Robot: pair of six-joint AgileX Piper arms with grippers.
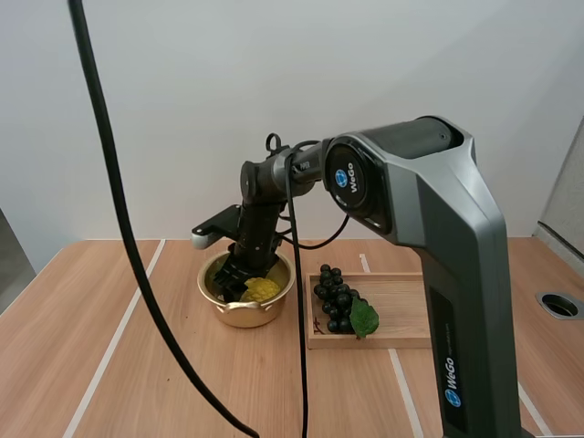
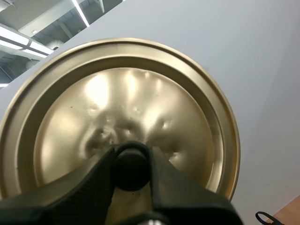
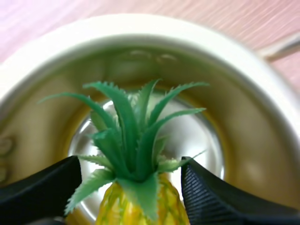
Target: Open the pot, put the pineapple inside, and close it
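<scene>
While the right gripper (image 3: 132, 180) reached down into the open pot (image 1: 239, 315), its two fingers stood apart on either side of the pineapple (image 3: 140, 206), close against the yellow body. I judged them to be open, with the fruit's green leaves pointing at the shiny bottom. The pineapple was therefore already inside the rim, near the middle.

To finish this step well, I would have left it lying in the pot. Then I would have steadied the open fingers, so they didn't scrape the wall, and lifted straight up (a sideways pull could tip the light pot on the table (image 1: 182, 383)).

The left gripper (image 2: 131, 158) was clamped on the black knob (image 2: 131, 168) of the gold lid (image 2: 140, 103) and held it up in the air, ready for closing.

Several things I couldn't settle. The left finger's contact with the fruit was masked by a leaf. The pineapple's lower half was cut off between the fingers. I couldn't tell how much gap there was under the leaves. From above, the arm's wrist covered most of the pot's inside. Where the lid hung relative to the pot was not something I could place. The grapes (image 1: 334, 297) sat apart on the wooden tray (image 1: 401, 339), just beside the pot.
</scene>
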